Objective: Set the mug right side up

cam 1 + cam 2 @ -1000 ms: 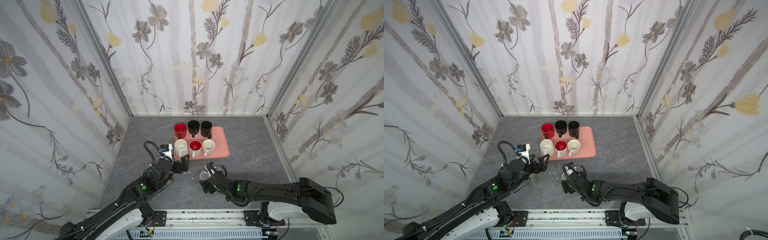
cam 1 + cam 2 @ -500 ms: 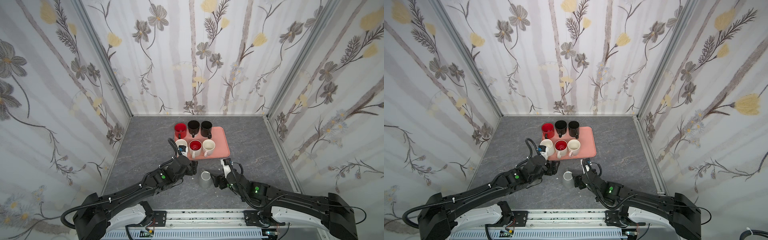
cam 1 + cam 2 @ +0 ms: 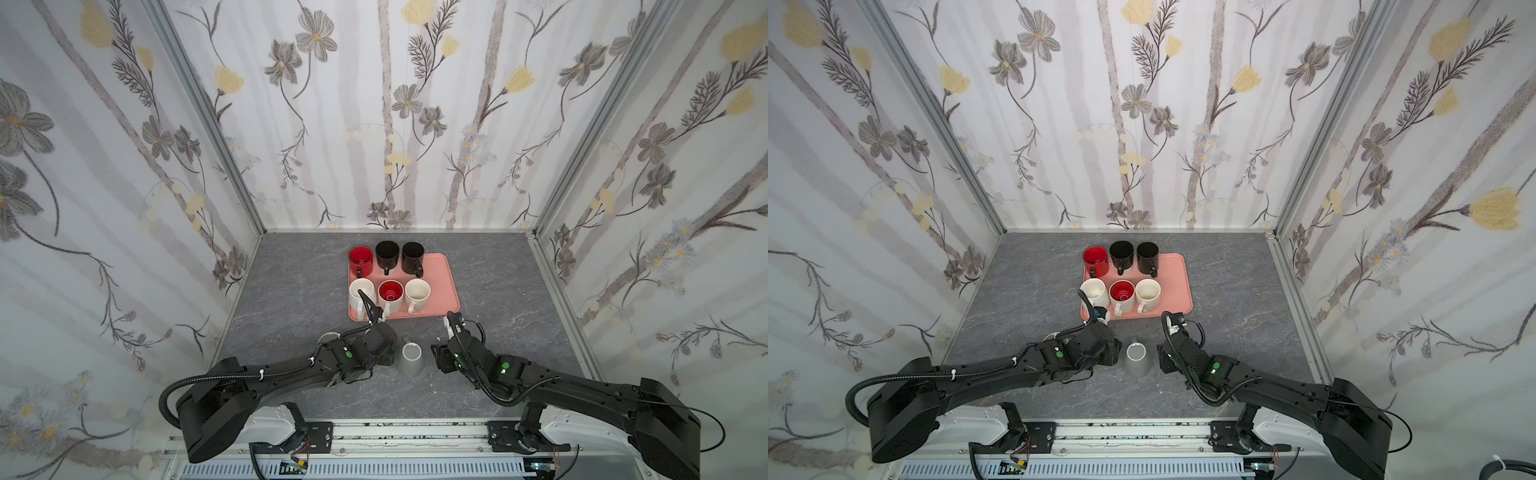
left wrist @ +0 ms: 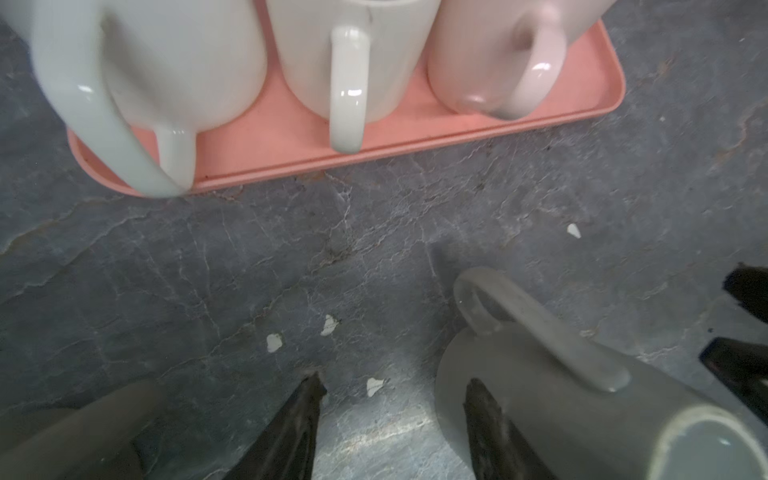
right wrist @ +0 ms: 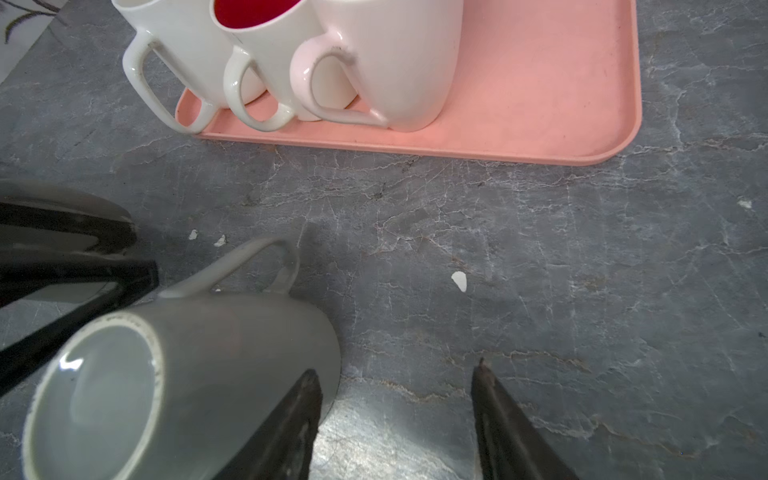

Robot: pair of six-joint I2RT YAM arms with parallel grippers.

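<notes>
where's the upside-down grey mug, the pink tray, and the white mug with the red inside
upside-down grey ceramic mug (image 3: 411, 353): top view, on its upturned base
pink rectangular tray (image 3: 442, 286): top view, on its bare floor
white mug with red inside (image 3: 390, 291): top view, on its red interior

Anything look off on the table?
Yes: the grey ceramic mug stands base-up on the grey marbled tabletop, outside the pink plastic tray where six mugs sit upright. Small white flecks also dot the tabletop near it.
</notes>
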